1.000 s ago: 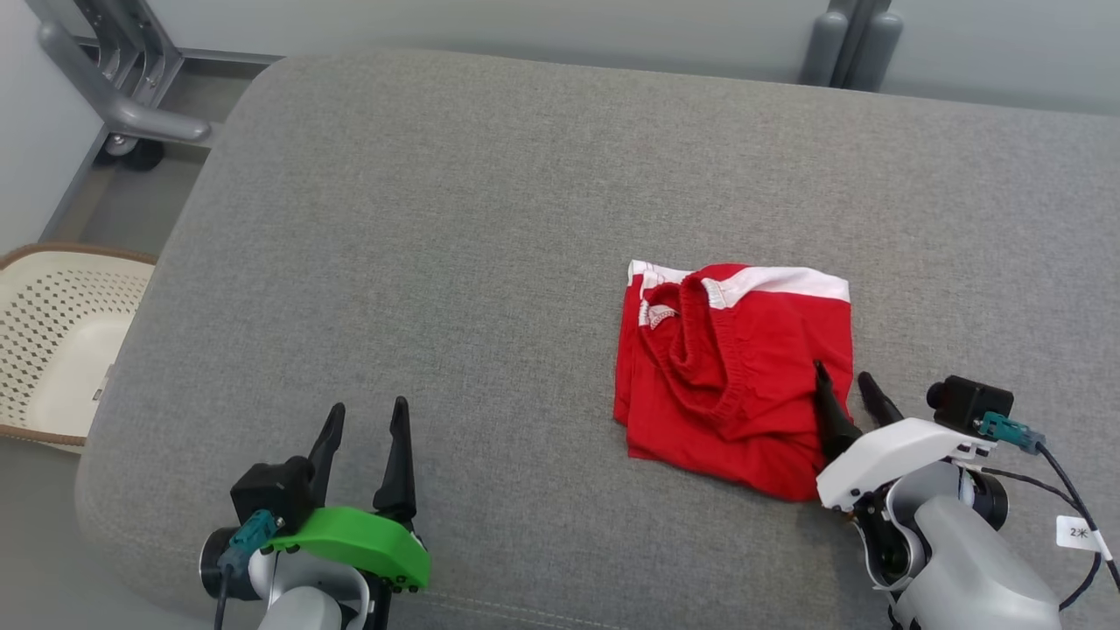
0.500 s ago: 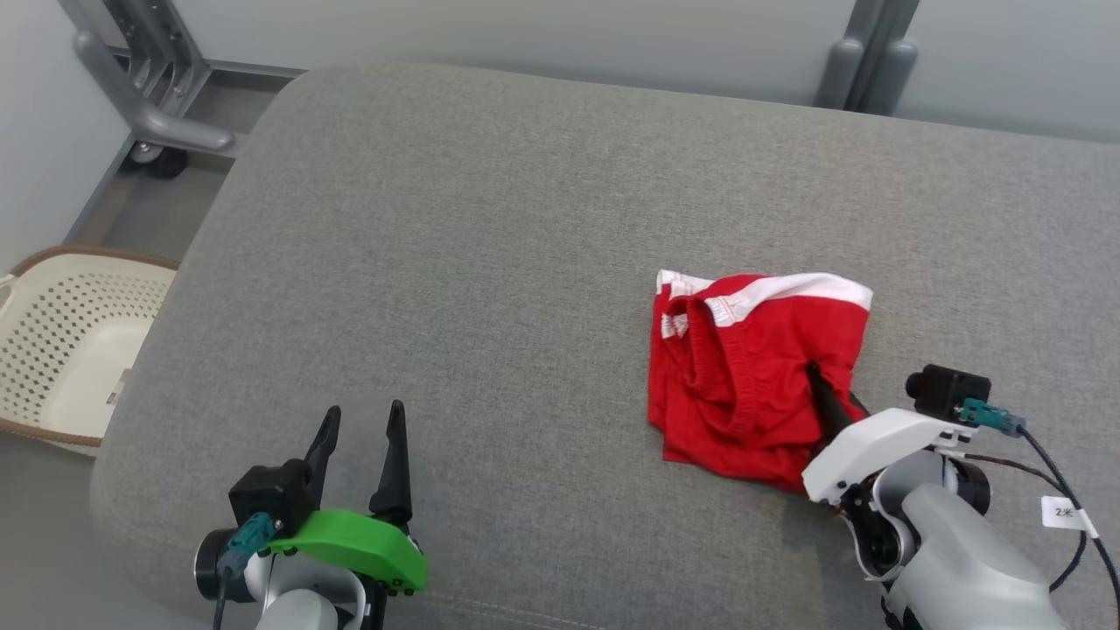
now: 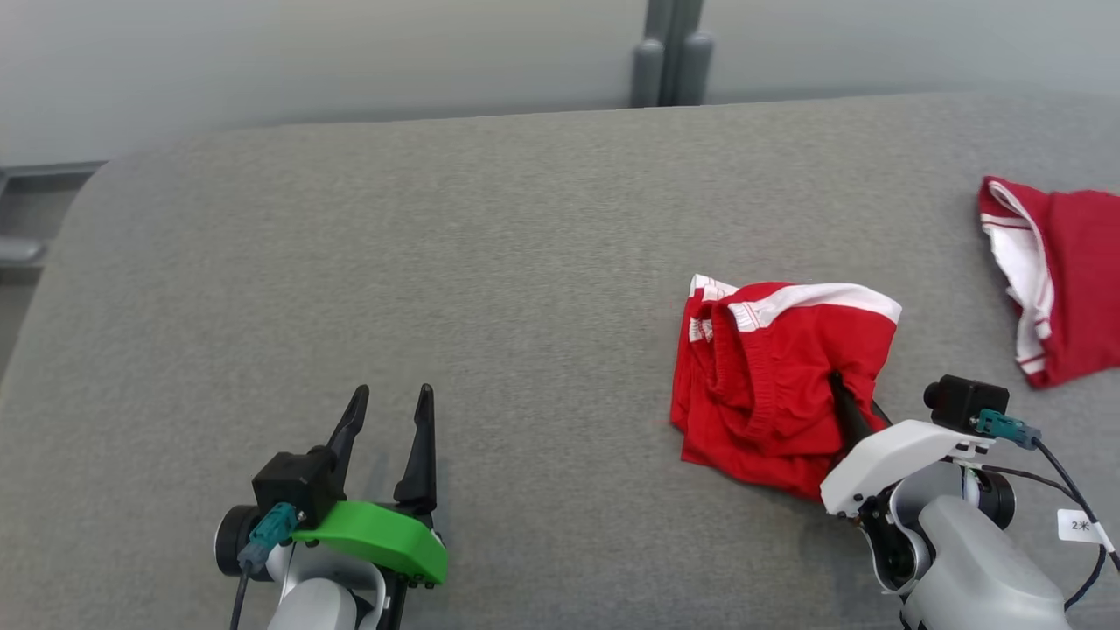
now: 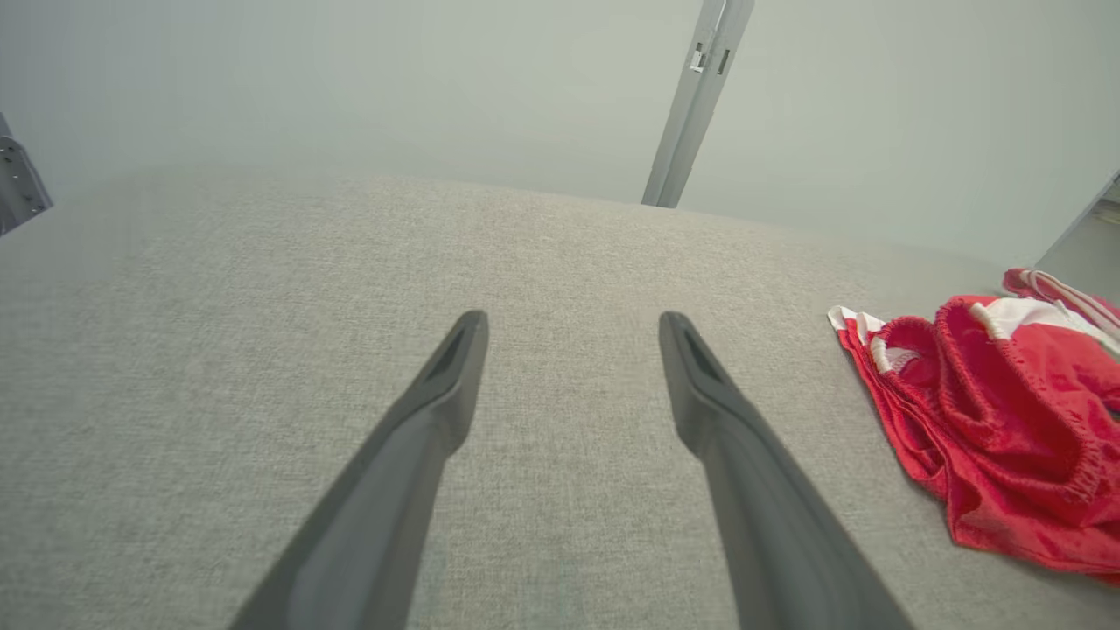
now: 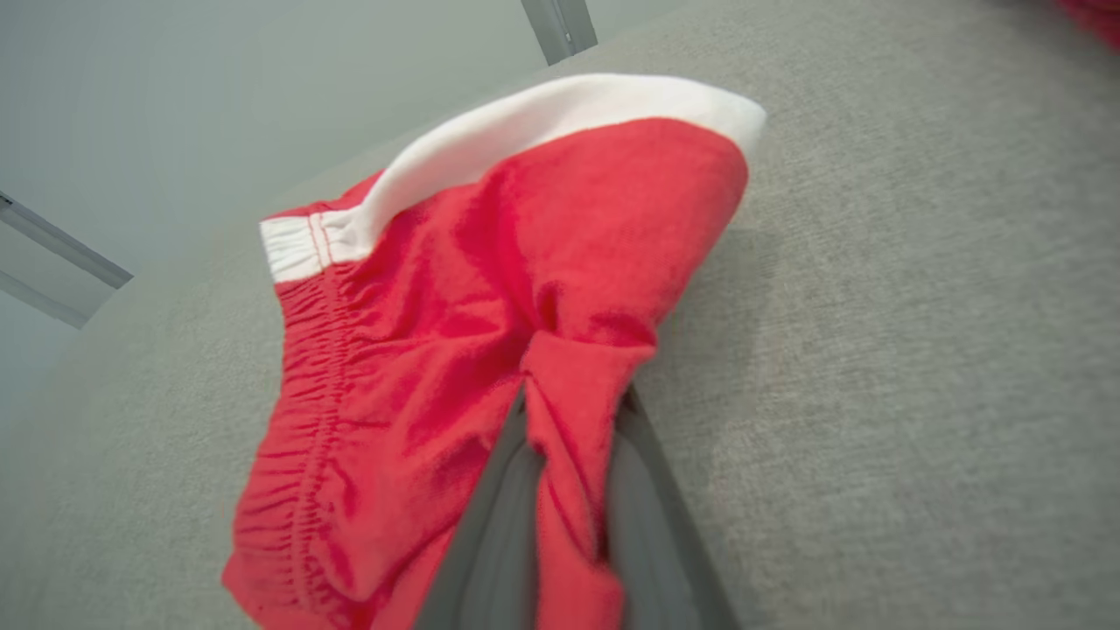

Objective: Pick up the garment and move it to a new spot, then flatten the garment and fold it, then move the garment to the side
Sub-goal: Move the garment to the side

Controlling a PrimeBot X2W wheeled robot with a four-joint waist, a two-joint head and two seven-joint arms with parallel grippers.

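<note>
The garment is a pair of red shorts with a white band, crumpled on the grey cushion right of centre; it also appears at the right of the left wrist view and fills the middle of the right wrist view. My right gripper is shut on a pinched fold at the garment's right edge, with red cloth bunched between the two dark fingers. My left gripper hovers open at the lower left over bare cushion, well apart from the garment, fingers spread wide.
A second red and white garment lies at the right edge of the grey cushion. A grey post stands behind the cushion against the pale wall.
My right gripper has closed on the garment's right edge and the cloth has bunched up there. The head camera has swung right, bringing a second red garment into view.
</note>
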